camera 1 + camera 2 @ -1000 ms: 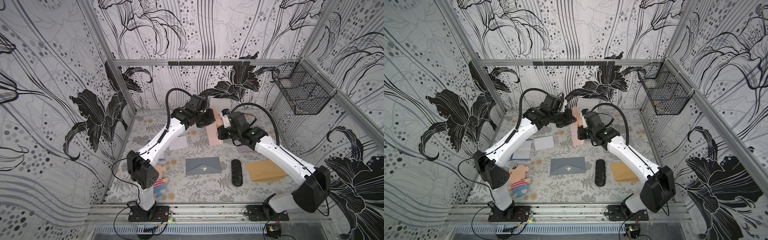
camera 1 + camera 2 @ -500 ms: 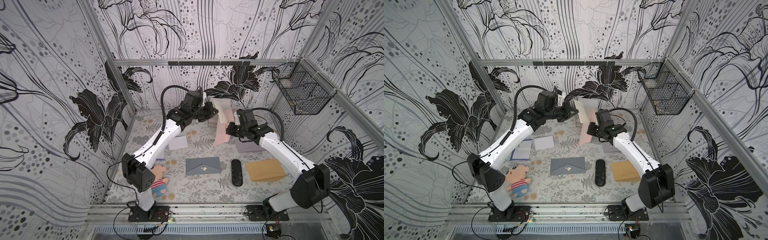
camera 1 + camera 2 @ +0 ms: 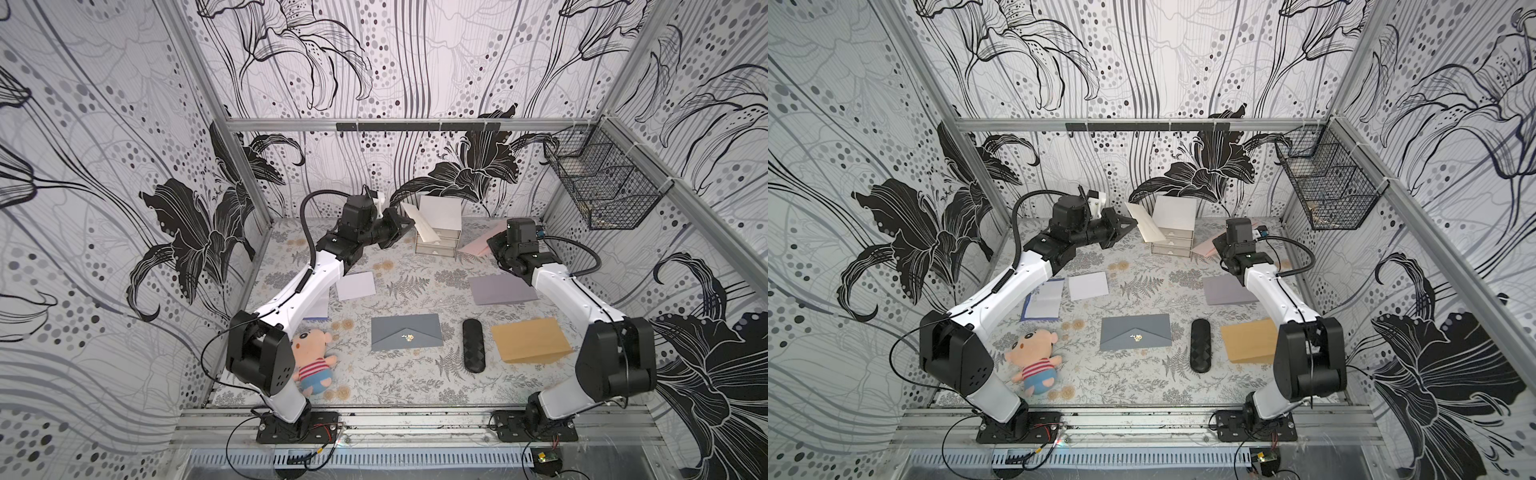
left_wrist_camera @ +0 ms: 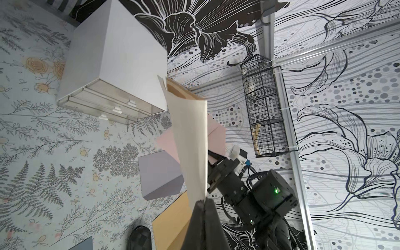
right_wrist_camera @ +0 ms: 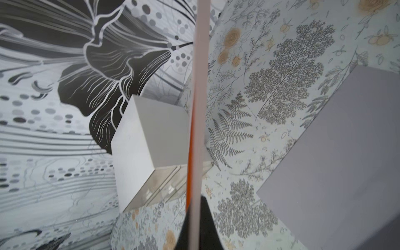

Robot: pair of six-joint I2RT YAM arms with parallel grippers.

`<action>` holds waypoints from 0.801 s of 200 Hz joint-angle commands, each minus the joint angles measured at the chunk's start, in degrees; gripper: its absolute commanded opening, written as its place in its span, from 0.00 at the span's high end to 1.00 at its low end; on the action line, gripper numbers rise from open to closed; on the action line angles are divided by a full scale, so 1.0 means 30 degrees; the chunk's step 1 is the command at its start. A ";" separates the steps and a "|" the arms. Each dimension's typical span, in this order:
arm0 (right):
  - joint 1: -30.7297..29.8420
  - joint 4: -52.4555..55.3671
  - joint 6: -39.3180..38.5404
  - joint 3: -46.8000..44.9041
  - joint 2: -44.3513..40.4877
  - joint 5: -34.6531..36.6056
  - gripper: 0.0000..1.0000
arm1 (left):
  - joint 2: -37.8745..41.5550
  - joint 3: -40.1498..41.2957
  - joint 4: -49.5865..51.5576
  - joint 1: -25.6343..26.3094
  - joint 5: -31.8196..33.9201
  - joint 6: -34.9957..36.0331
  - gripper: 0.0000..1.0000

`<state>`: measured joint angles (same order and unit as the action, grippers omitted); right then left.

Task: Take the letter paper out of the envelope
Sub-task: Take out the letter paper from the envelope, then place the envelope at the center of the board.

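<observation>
A cream letter paper (image 3: 420, 223) hangs in the air in front of the white drawer box, and my left gripper (image 3: 409, 222) is shut on its edge. In the left wrist view the letter paper (image 4: 190, 140) rises straight from the closed left gripper (image 4: 203, 202). To the right, the pink envelope (image 3: 478, 246) is held tilted above the table by my right gripper (image 3: 492, 246), shut on it. The right wrist view shows the pink envelope (image 5: 200, 108) edge-on in the right gripper (image 5: 195, 207). In both top views paper (image 3: 1146, 224) and envelope (image 3: 1202, 248) are apart.
A white drawer box (image 3: 438, 224) stands at the back. On the table lie a lilac envelope (image 3: 503, 289), a brown envelope (image 3: 528, 340), a grey-blue envelope (image 3: 405, 332), a black case (image 3: 473, 345), a white sheet (image 3: 356, 285) and a plush doll (image 3: 311, 357). A wire basket (image 3: 598, 187) hangs on the right wall.
The two grippers were close together on the pink envelope. They have moved apart: the left one back and left with the cream paper, the right one to the right with the envelope.
</observation>
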<state>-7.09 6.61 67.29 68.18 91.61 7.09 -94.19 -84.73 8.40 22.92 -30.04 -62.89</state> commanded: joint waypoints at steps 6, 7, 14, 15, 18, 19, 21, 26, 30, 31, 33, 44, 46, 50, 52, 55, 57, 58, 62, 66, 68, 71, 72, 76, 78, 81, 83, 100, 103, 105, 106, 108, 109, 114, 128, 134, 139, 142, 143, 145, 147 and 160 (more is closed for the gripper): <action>0.1224 -0.5588 0.3649 -0.0516 0.2220 -0.0379 1.00 | 0.1037 0.1040 -0.2341 -0.0113 -0.0298 -0.0378 1.00; 0.1267 -0.5786 0.3720 -0.0533 0.2306 -0.0434 1.00 | 0.1056 0.1077 -0.2351 -0.0112 -0.0298 -0.0386 1.00; 0.1502 -0.6717 0.4198 -0.0551 0.3019 -0.0736 1.00 | 0.1074 0.1280 -0.2482 -0.0128 -0.0355 -0.0422 1.00; 0.1538 -0.6878 0.4259 -0.0536 0.3145 -0.0774 1.00 | 0.1075 0.1300 -0.2495 -0.0134 -0.0371 -0.0437 1.00; 0.1583 -0.7245 0.4429 -0.0522 0.3376 -0.0829 1.00 | 0.1057 0.1382 -0.2551 -0.0160 -0.0399 -0.0450 1.00; 0.1593 -0.7420 0.4477 -0.0522 0.3499 -0.0835 1.00 | 0.1081 0.1409 -0.2573 -0.0150 -0.0393 -0.0451 1.00; 0.1629 -0.7675 0.4571 -0.0499 0.3679 -0.0839 1.00 | 0.1099 0.1488 -0.2591 -0.0142 -0.0395 -0.0473 1.00; 0.1699 -0.8236 0.4756 -0.0434 0.4109 -0.0897 1.00 | 0.1106 0.1599 -0.2656 -0.0162 -0.0398 -0.0508 1.00; 0.1728 -0.8556 0.4958 -0.0312 0.4504 -0.0951 1.00 | 0.1121 0.1714 -0.2719 -0.0144 -0.0394 -0.0532 1.00; 0.1724 -0.8646 0.4990 -0.0284 0.4620 -0.0984 1.00 | 0.1113 0.1736 -0.2731 -0.0142 -0.0390 -0.0536 1.00; 0.1765 -0.8751 0.5095 -0.0198 0.4817 -0.1045 1.00 | 0.1151 0.1767 -0.2762 -0.0140 -0.0402 -0.0560 1.00; 0.1853 -0.9109 0.5597 0.0363 0.5894 -0.1684 1.00 | 0.1169 0.1901 -0.2772 -0.0142 -0.0371 -0.0569 1.00; 0.1885 -0.9255 0.5649 0.0440 0.6065 -0.1784 1.00 | 0.1172 0.1919 -0.2772 -0.0140 -0.0375 -0.0569 1.00; 0.1895 -0.9550 0.5743 0.0583 0.6439 -0.1932 1.00 | 0.1171 0.1933 -0.2757 -0.0150 -0.0365 -0.0576 1.00; 0.1910 -0.9658 0.5788 0.0634 0.6641 -0.1985 1.00 | 0.1150 0.1927 -0.2746 -0.0178 -0.0388 -0.0593 1.00; 0.1912 -0.9812 0.5847 0.0697 0.6863 -0.2031 1.00 | 0.1147 0.1955 -0.2729 -0.0188 -0.0412 -0.0594 1.00; 0.1907 -0.9877 0.5902 0.0743 0.7018 -0.2054 1.00 | 0.1159 0.1961 -0.2717 -0.0151 -0.0415 -0.0597 1.00; 0.1901 -0.9908 0.5931 0.0756 0.7063 -0.2063 1.00 | 0.1146 0.1962 -0.2715 -0.0145 -0.0415 -0.0598 1.00; 0.1920 -0.9951 0.6028 0.0810 0.7315 -0.2030 1.00 | 0.1111 0.1963 -0.2714 -0.0156 -0.0474 -0.0613 1.00; 0.1923 -0.9970 0.6186 0.0813 0.7526 -0.1955 1.00 | 0.1090 0.1985 -0.2759 -0.0166 -0.0509 -0.0626 1.00; 0.1924 -0.9998 0.6221 0.0794 0.7609 -0.1881 1.00 | 0.1072 0.1991 -0.2769 -0.0160 -0.0549 -0.0664 1.00; 0.1914 -1.0099 0.6337 0.0746 0.7742 -0.1798 1.00 | 0.1045 0.2015 -0.2819 -0.0164 -0.0579 -0.0683 1.00; 0.1919 -1.0136 0.6339 0.0743 0.7792 -0.1744 1.00 | 0.1031 0.2018 -0.2840 -0.0166 -0.0600 -0.0685 1.00; 0.1943 -1.0306 0.6482 0.0664 0.7972 -0.1586 1.00 | 0.1005 0.2049 -0.2948 -0.0154 -0.0607 -0.0761 1.00; 0.1929 -1.0418 0.6544 0.0625 0.8064 -0.1518 1.00 | 0.0992 0.2073 -0.2985 -0.0150 -0.0624 -0.0807 1.00; 0.1966 -1.0555 0.6652 0.0582 0.8210 -0.1460 1.00 | 0.0948 0.2080 -0.3044 -0.0162 -0.0625 -0.0851 1.00; 0.1979 -1.0649 0.6733 0.0568 0.8307 -0.1413 1.00 | 0.0926 0.2095 -0.3074 -0.0145 -0.0636 -0.0881 1.00; 0.2116 -1.1449 0.7279 0.0445 0.9150 -0.1324 1.00 | 0.0867 0.2168 -0.3238 -0.0155 -0.0591 -0.0978 1.00; 0.2135 -1.1460 0.7341 0.0483 0.9287 -0.1337 1.00 | 0.0844 0.2194 -0.3266 -0.0156 -0.0577 -0.0990 1.00; 0.2146 -1.1469 0.7360 0.0499 0.9360 -0.1360 1.00 | 0.0842 0.2197 -0.3291 -0.0165 -0.0544 -0.1026 1.00; 0.2152 -1.1480 0.7363 0.0502 0.9391 -0.1379 1.00 | 0.0841 0.2197 -0.3295 -0.0181 -0.0553 -0.1032 1.00; 0.2165 -1.1474 0.7387 0.0541 0.9459 -0.1393 1.00 | 0.0797 0.2198 -0.3320 -0.0179 -0.0560 -0.1051 1.00; 0.2162 -1.1468 0.7391 0.0552 0.9485 -0.1410 1.00 | 0.0790 0.2198 -0.3339 -0.0188 -0.0561 -0.1059 1.00; 0.2187 -1.1305 0.7393 0.0618 0.9609 -0.1466 1.00 | 0.0710 0.2183 -0.3372 -0.0177 -0.0584 -0.1067 1.00; 0.2189 -1.0464 0.7351 0.0908 0.9824 -0.1576 0.99 | 0.0508 0.2140 -0.3387 -0.0175 -0.0616 -0.1096 1.00; 0.2195 -1.0111 0.7366 0.0998 0.9883 -0.1628 0.97 | 0.0416 0.2139 -0.3416 -0.0178 -0.0646 -0.1125 1.00; 0.2203 -0.9843 0.7365 0.1072 0.9920 -0.1630 0.96 | 0.0354 0.2111 -0.3444 -0.0193 -0.0630 -0.1140 1.00; 0.2212 -0.9652 0.7406 0.1103 0.9965 -0.1632 0.95 | 0.0322 0.2084 -0.3468 -0.0186 -0.0625 -0.1153 1.00; 0.2200 -0.9575 0.7401 0.1112 0.9972 -0.1632 0.95 | 0.0318 0.2053 -0.3471 -0.0192 -0.0652 -0.1154 1.00; 0.2228 -0.9489 0.7441 0.1140 1.0000 -0.1654 0.94 | 0.0271 0.2052 -0.3474 -0.0182 -0.0651 -0.1169 1.00; 0.2242 -0.9335 0.7495 0.1162 1.0007 -0.1674 0.94 | 0.0237 0.2008 -0.3475 -0.0179 -0.0665 -0.1158 1.00; 0.2267 -0.8618 0.7722 0.1207 1.0089 -0.1703 0.90 | 0.0030 0.1837 -0.3497 -0.0186 -0.0710 -0.1184 1.00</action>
<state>-0.82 -23.27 88.58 69.91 120.75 2.52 -92.60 -78.72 0.99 22.59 -31.33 -66.15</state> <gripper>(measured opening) 0.064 0.047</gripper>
